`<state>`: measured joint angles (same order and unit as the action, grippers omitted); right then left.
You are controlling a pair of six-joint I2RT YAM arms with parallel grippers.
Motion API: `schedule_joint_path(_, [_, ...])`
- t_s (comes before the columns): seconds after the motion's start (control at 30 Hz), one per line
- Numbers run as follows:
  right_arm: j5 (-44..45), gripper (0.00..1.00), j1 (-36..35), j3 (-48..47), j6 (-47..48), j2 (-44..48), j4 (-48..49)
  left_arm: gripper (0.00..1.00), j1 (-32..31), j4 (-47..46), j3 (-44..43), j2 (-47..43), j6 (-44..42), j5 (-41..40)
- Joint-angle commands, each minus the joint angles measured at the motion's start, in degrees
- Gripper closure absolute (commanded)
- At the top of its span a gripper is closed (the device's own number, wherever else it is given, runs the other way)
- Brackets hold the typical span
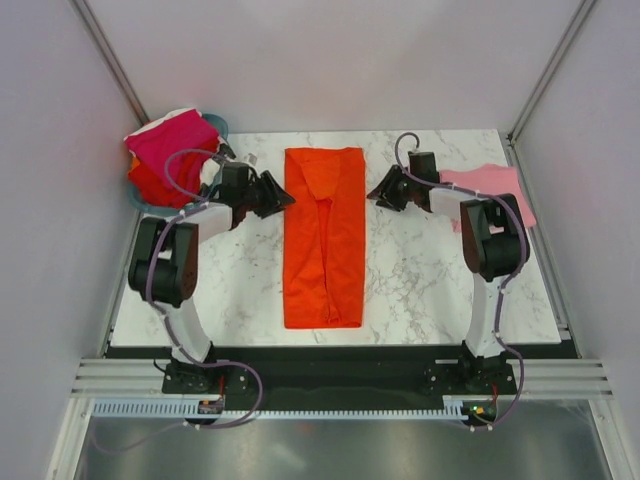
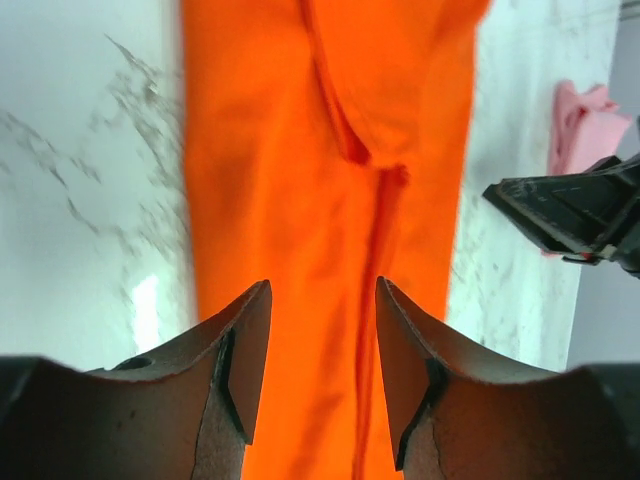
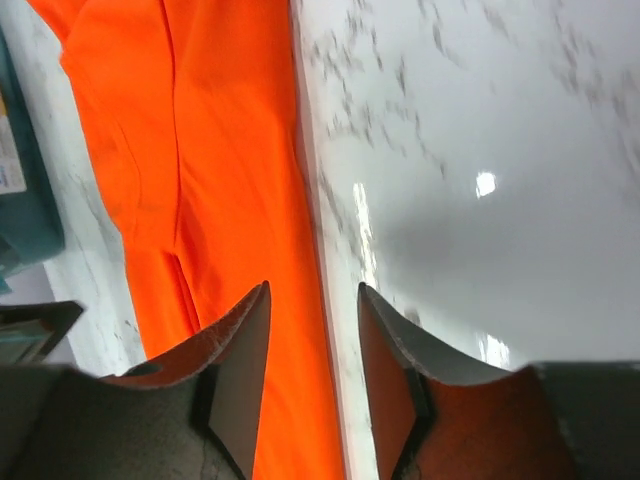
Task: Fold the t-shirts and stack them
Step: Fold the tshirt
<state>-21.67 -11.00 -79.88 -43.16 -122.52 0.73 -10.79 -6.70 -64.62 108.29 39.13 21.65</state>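
1. Subject: orange-red shirt (image 1: 323, 235), flat at centre of table (image 1: 420, 280). It is a long narrow strip running near-to-far. Both sides look tucked inward, w/ a ridge down the mid. Judged: lengthwise folds done, cross fold not yet.
2. L gripper (image 1: 287, 198): at strip's left edge, toward far end, tips aimed right at the cloth. Jaws abt half apart, nothing between them. Wrist view shows cloth below the tips, unpinched.
3. R gripper (image 1: 372, 195): mirror pose at strip's right edge, same far end. Jaws likewise parted & empty; the cloth's right edge runs under the gap.
4. Rationale: I flank the far end evenly, prob. so both far corners can be pinched together & brought toward the near end w/o skewing the strip.
5. Pink shirt (image 1: 490, 185): far right of table, partly hidden by my R arm. Prob. the stack's base; how neatly it's folded I cannot tell.
6. Heap of shirts (image 1: 170, 145) (magenta, red, white) sits in teal basket (image 1: 217, 123) at far left, well apart from the strip. Likely awaiting their turn.
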Motion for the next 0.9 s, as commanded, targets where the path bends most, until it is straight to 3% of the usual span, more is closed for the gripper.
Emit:
schedule_joint_path(0.0, [3.12, 0.53, -2.0, 7.17, 3.69, 11.4, -2.12, 0.46, -2.57, 1.86, 4.75, -12.47, -2.83, -4.06])
schedule_joint_path(0.3, [12.79, 0.6, -10.96, 28.35, 11.51, 33.29, -10.13, 0.47, -13.82, 11.51, 22.33, -35.32, -3.98, -10.48])
schedule_joint_path(0.53, [16.57, 0.61, -22.28, 42.16, 8.01, 47.88, -12.07, 0.48, -23.38, 16.1, 33.4, -53.51, -0.12, -10.14])
schedule_joint_path(0.7, [16.05, 0.52, -28.71, 47.88, 3.7, 52.82, -11.89, 0.47, -26.65, 20.75, 37.54, -58.54, 1.73, -10.92])
schedule_joint_path(0.87, [15.43, 0.51, -32.67, 51.21, 0.1, 56.07, -10.67, 0.44, -28.58, 21.46, 41.15, -61.97, 4.1, -9.87])
